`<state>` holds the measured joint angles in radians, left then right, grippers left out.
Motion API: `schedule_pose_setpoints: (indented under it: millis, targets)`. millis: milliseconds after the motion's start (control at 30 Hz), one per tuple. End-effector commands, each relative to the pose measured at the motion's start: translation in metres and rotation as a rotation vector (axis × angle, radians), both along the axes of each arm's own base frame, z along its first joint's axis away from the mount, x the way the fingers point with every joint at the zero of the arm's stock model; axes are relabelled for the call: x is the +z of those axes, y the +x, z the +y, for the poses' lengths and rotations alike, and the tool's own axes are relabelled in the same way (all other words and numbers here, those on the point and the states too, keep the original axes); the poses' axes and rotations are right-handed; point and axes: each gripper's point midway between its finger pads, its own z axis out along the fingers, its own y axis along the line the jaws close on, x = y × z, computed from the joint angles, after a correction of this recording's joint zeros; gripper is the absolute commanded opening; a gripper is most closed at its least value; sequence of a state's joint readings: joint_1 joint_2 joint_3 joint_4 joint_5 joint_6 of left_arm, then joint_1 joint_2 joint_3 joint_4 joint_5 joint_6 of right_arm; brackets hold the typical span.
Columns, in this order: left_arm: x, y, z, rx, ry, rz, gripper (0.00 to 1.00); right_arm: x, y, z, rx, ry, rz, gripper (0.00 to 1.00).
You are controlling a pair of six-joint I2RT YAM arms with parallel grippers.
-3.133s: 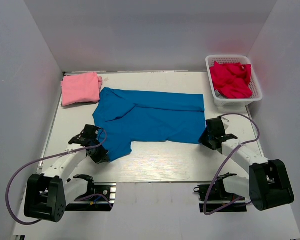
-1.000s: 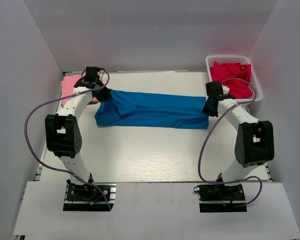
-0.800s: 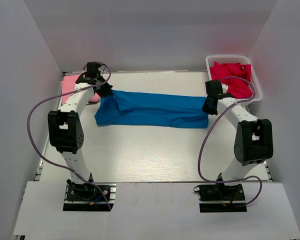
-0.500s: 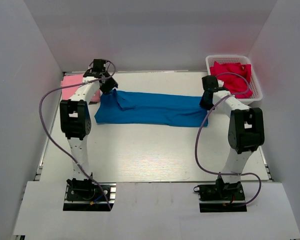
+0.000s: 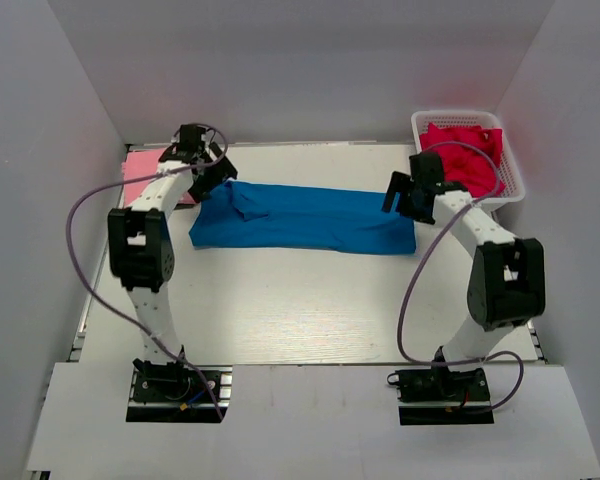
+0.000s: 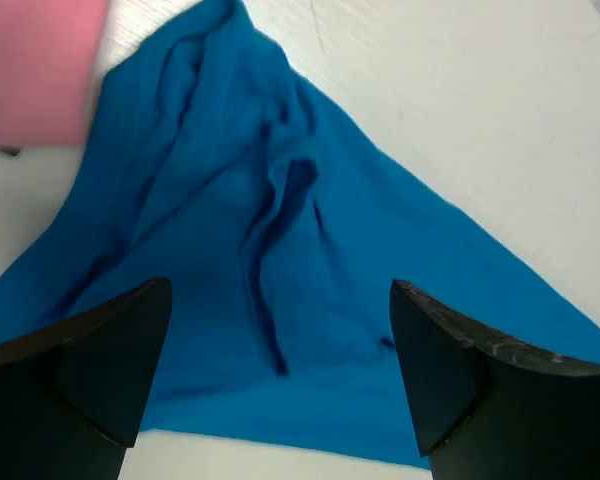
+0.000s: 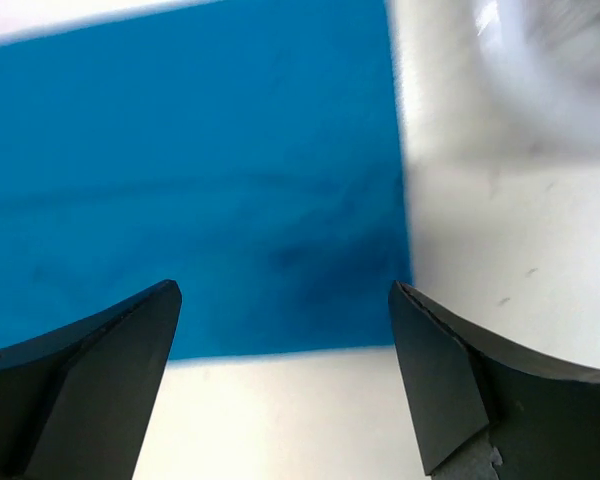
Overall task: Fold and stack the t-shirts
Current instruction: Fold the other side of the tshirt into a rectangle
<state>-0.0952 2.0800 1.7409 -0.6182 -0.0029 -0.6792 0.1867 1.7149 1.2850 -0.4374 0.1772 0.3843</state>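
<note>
My left fingers (image 6: 90,370) and right fingers (image 7: 80,370) now gape wide, the blue shirt (image 5: 300,217) released; it lies folded lengthwise, apparently ready for crosswise folding.

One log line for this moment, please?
blue t-shirt: folded strip | left gripper: open, over it | right gripper: open, over it | pink t-shirt: folded

Top camera looks down on whole counter (image 5: 300,320); wrist cameras sit close over blue t-shirt's (image 5: 310,215) two ends, shared.
</note>
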Motion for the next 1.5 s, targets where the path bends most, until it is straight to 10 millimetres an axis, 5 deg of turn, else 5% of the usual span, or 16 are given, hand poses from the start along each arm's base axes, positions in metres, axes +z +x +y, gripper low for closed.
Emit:
schedule_pose_setpoints:
  millis: [0, 67, 333, 467, 633, 767, 833, 967, 1100, 1267, 1467]
  targets:
    - [0.047, -0.027, 0.008, 0.015, 0.03, -0.107, 1.0, 0.012, -0.014, 0.033, 0.128, 0.102, -0.057, 0.9]
    - [0.053, -0.036, 0.003, 0.016, -0.01, -0.139, 1.0, 0.0, -0.023, 0.036, 0.138, 0.111, -0.025, 0.9]
    - [-0.046, -0.062, -0.003, 0.022, -0.07, 0.063, 1.0, -0.055, -0.014, 0.032, 0.057, 0.11, 0.089, 0.9]
    - [-0.071, -0.07, 0.004, 0.043, -0.036, 0.145, 1.0, -0.082, -0.024, 0.009, -0.042, 0.078, 0.163, 0.9]
    - [-0.097, -0.098, 0.018, 0.087, 0.007, 0.235, 1.0, -0.104, -0.064, -0.009, -0.077, 0.031, 0.241, 0.9]
    - [-0.116, -0.154, 0.037, 0.137, 0.091, 0.354, 1.0, -0.113, -0.104, -0.013, -0.08, 0.034, 0.305, 0.9]
    - [-0.113, -0.19, 0.045, 0.16, 0.121, 0.4, 1.0, -0.112, -0.129, -0.007, -0.063, 0.076, 0.314, 0.9]
    - [-0.102, -0.232, 0.051, 0.201, 0.125, 0.382, 1.0, -0.109, -0.17, 0.0, -0.013, 0.124, 0.319, 0.9]
    - [-0.047, -0.222, 0.053, 0.225, 0.121, 0.217, 1.0, -0.093, -0.17, 0.001, 0.053, 0.111, 0.254, 0.9]
    - [-0.006, -0.2, 0.028, 0.105, 0.017, 0.061, 1.0, -0.068, -0.155, 0.017, 0.117, 0.163, 0.154, 0.9]
    - [-0.015, -0.21, -0.027, -0.096, -0.085, 0.078, 1.0, -0.065, -0.15, 0.021, 0.135, 0.182, 0.144, 0.9]
